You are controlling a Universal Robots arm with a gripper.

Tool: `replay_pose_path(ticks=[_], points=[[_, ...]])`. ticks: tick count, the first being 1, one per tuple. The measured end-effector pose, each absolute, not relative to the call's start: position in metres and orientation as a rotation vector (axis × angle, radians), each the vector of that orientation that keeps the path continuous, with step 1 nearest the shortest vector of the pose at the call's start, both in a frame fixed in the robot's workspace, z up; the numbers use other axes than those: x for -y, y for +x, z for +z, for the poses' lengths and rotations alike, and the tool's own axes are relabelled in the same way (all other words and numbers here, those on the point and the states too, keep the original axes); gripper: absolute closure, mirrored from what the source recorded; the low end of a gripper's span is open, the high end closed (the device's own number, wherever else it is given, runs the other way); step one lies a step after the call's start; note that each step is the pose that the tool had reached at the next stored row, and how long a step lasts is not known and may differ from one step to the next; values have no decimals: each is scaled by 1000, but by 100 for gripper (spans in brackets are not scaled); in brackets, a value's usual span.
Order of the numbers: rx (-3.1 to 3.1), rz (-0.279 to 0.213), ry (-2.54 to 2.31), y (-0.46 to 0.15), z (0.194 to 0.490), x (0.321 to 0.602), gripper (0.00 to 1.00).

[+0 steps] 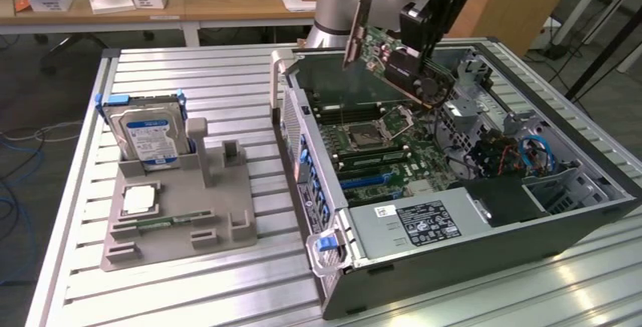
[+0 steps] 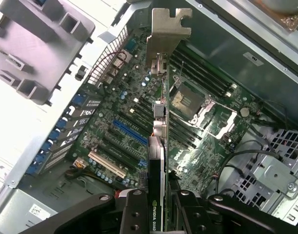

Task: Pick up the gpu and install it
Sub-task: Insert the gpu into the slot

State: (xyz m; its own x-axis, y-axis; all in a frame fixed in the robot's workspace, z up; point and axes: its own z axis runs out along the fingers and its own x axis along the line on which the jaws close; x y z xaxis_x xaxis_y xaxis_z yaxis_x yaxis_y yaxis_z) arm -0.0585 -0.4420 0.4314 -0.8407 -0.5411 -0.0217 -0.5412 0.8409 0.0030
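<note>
My gripper [image 1: 422, 35] is shut on the gpu [image 1: 393, 60], a flat card with a green board face and a black body, and holds it tilted in the air above the open computer case [image 1: 561, 214]. In the wrist view the gpu [image 2: 159, 161] appears edge-on between my two black fingers [image 2: 133, 210], its metal bracket [image 2: 169, 29] pointing away from me. It hangs over the motherboard [image 2: 139, 107], high above the blue expansion slot [image 2: 132, 134], and does not touch the board.
At the exterior view's left, a grey holder [image 1: 176, 214] on the slatted table [image 1: 201, 71] carries a silver hard drive [image 1: 150, 135], a processor [image 1: 138, 199] and a green memory stick [image 1: 161, 223]. Inside the case lie a power supply [image 1: 422, 225] and cables [image 1: 522, 154].
</note>
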Motion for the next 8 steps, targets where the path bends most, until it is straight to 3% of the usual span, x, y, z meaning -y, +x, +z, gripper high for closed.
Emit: replay_pose_path(ticks=[8], points=[[-2974, 15, -949, -58, 431, 442, 74]])
